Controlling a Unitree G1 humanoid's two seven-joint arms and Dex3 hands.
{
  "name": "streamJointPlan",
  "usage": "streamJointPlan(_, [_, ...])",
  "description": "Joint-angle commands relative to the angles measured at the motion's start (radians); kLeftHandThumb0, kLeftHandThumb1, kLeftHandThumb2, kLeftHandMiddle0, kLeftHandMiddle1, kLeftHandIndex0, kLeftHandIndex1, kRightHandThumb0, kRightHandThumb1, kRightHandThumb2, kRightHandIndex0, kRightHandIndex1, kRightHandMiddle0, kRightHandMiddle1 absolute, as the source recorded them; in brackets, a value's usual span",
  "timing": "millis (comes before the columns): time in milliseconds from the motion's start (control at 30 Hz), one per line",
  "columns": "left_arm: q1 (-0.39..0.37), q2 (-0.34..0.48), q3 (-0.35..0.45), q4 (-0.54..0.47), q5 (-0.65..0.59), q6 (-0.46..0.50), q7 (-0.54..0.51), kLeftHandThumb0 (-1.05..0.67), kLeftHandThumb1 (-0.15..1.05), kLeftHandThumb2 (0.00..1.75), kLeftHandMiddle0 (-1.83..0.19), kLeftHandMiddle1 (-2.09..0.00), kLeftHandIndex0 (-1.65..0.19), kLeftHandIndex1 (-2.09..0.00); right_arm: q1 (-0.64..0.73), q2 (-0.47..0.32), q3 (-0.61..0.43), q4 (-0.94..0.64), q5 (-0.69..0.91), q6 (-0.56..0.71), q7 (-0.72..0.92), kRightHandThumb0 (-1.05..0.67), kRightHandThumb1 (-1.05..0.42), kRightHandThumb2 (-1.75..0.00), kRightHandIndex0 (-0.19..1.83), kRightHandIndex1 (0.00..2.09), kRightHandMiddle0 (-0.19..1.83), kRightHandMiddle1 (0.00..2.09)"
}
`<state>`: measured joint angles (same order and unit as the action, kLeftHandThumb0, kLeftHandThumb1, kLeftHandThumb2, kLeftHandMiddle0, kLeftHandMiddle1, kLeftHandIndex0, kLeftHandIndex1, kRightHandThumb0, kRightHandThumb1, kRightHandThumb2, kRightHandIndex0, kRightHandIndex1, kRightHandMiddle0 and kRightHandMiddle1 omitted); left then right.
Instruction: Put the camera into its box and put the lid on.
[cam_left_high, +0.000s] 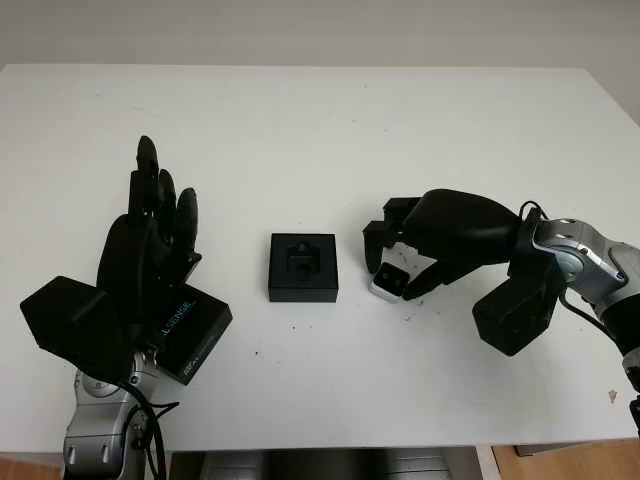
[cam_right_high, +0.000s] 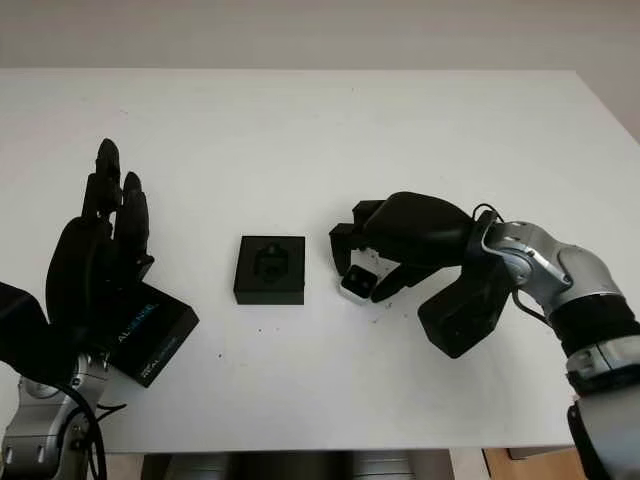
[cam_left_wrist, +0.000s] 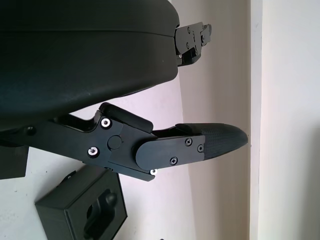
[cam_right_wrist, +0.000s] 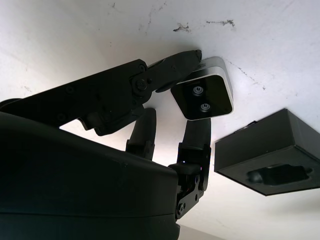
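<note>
While camera (cam_right_wrist: 205, 94) sits on bench (cam_left_high: 330, 130) just right of box (cam_left_high: 303, 267), right robot hand (cam_left_high: 400, 262) curls fingers around it: pick-up step. Next: lift, lower into box hollow. Left robot hand (cam_left_high: 150, 250) open, above lid (cam_left_high: 190, 335).

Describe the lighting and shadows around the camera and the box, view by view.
Left eye view: even, soft light on the white table, faint shadow beneath the box. Right wrist view: the right hand closes around the camera, whose silver edge catches light; fingers cast soft shadow. Left wrist view: the left hand, open, looks dark against the bright table.
</note>
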<state>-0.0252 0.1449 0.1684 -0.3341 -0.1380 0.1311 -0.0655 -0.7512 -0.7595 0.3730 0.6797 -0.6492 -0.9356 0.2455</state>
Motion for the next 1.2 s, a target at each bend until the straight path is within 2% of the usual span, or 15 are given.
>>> streamJointPlan(0, [-0.002, 0.000, -0.002, -0.015, 0.002, 0.009, 0.003, -0.61, 1.05, 0.48, 0.19, 0.00, 0.19, 0.00, 0.004, 0.002, 0.002, 0.017, 0.010, -0.002, 0.012, -0.36, -0.98, -0.06, 0.36, 1.46, 0.37, 1.47])
streamJointPlan(167, [-0.005, 0.006, -0.006, -0.019, 0.012, 0.020, 0.002, -0.55, 1.05, 0.47, 0.19, 0.00, 0.19, 0.00, 0.002, 0.007, 0.002, 0.041, 0.014, 0.002, 0.009, -0.37, -1.01, -0.06, 0.34, 1.50, 0.36, 1.47])
streamJointPlan(233, [-0.004, 0.004, -0.008, -0.024, 0.014, 0.027, 0.004, -0.53, 1.05, 0.47, 0.19, 0.00, 0.19, 0.00, 0.003, 0.008, 0.000, 0.047, 0.013, 0.010, 0.003, -0.37, -1.00, -0.06, 0.34, 1.45, 0.39, 1.47])
streamJointPlan(300, [-0.004, 0.001, -0.008, -0.029, 0.014, 0.032, 0.005, -0.51, 1.05, 0.46, 0.19, 0.00, 0.19, 0.00, 0.006, 0.008, -0.002, 0.045, 0.017, 0.032, 0.011, -0.41, -1.03, -0.06, 0.29, 1.21, 0.37, 1.49])
streamJointPlan(333, [-0.004, 0.001, -0.008, -0.031, 0.015, 0.034, 0.006, -0.50, 1.05, 0.45, 0.19, 0.00, 0.19, 0.00, 0.008, 0.009, -0.005, 0.047, 0.023, 0.041, 0.013, -0.42, -1.04, -0.06, 0.32, 1.00, 0.36, 1.48])
streamJointPlan(433, [-0.004, -0.002, -0.009, -0.036, 0.016, 0.042, 0.010, -0.49, 1.05, 0.44, 0.19, 0.00, 0.19, 0.00, 0.012, 0.012, -0.010, 0.047, 0.036, 0.061, 0.018, -0.43, -1.03, -0.05, 0.37, 0.63, 0.36, 1.43])
streamJointPlan(533, [-0.004, -0.001, -0.009, -0.034, 0.017, 0.040, 0.008, -0.50, 1.05, 0.44, 0.19, 0.00, 0.19, 0.00, 0.013, 0.013, -0.013, 0.045, 0.041, 0.065, 0.008, -0.43, -1.03, -0.05, 0.43, 0.36, 0.38, 1.40])
streamJointPlan(767, [-0.003, -0.002, -0.009, -0.035, 0.011, 0.044, 0.004, -0.50, 1.05, 0.44, 0.19, 0.00, 0.19, 0.00, 0.025, 0.027, -0.028, 0.049, 0.076, 0.086, 0.009, -0.42, -1.01, -0.05, 0.41, 0.20, 0.39, 1.43])
streamJointPlan(1167, [-0.002, 0.004, -0.004, -0.034, 0.009, 0.056, -0.003, -0.51, 1.05, 0.43, 0.19, 0.00, 0.19, 0.00, 0.050, 0.044, -0.048, 0.042, 0.176, 0.143, 0.107, -0.39, -1.03, -0.06, 0.38, 0.10, 0.33, 1.47])
